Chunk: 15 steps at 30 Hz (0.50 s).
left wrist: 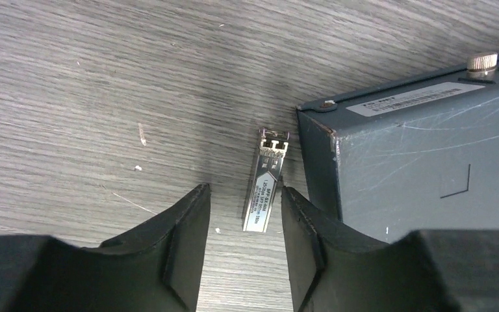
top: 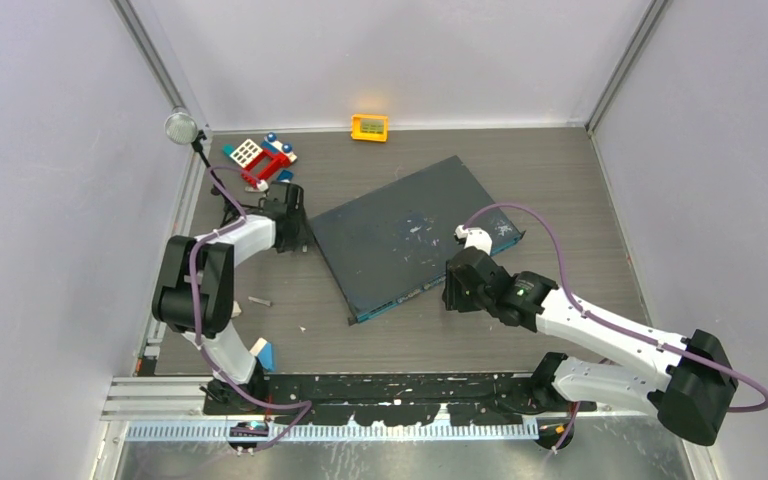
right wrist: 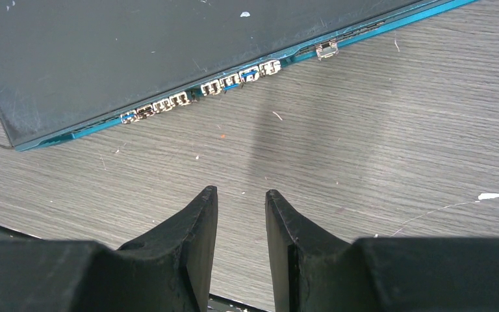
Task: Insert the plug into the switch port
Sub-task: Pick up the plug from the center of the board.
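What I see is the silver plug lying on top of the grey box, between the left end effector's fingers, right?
No: the left wrist view shows the silver plug on the table beside the grey box, between the left end effector's fingers.

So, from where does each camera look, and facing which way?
Top external: above and behind, looking down at the table; left arm and right arm show.
Left wrist: on the left arm, looking down at the plug; left end effector shows.
Right wrist: facing the switch ports; right end effector shows.
Shared: all see the switch.
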{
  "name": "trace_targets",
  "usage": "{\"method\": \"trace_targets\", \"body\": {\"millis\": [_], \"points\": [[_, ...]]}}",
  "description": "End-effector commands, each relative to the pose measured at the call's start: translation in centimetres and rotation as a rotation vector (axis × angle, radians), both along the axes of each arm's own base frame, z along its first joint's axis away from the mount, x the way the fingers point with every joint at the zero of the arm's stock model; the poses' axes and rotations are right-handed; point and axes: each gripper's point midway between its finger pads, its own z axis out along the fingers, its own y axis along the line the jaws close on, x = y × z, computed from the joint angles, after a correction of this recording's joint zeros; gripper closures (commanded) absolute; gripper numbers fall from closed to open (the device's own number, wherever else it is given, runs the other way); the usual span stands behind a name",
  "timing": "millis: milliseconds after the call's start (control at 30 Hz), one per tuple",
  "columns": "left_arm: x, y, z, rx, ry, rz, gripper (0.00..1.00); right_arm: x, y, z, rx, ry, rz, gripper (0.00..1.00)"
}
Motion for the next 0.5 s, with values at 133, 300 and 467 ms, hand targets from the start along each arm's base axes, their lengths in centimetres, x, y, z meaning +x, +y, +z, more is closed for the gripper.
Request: {"method": "trace_targets", "body": {"millis": [133, 300, 467], "points": [[0.2, 1.4, -0.3, 0.068, 0.026, 0.027, 0.61, 0.9, 0.8, 2.1, 0.054, -0.05, 0.004, 0.62], [-0.2, 1.5, -1.2, 0.079, 0.063, 0.017, 0.68, 0.9, 0.8, 2.1, 0.055, -0.05, 0.005, 0.62], [-0.4, 1.3, -1.6, 0.073, 0.084, 0.003, 0.77, 0.8, 0.7, 2.2, 0.062, -0.052, 0.005, 0.62]]}}
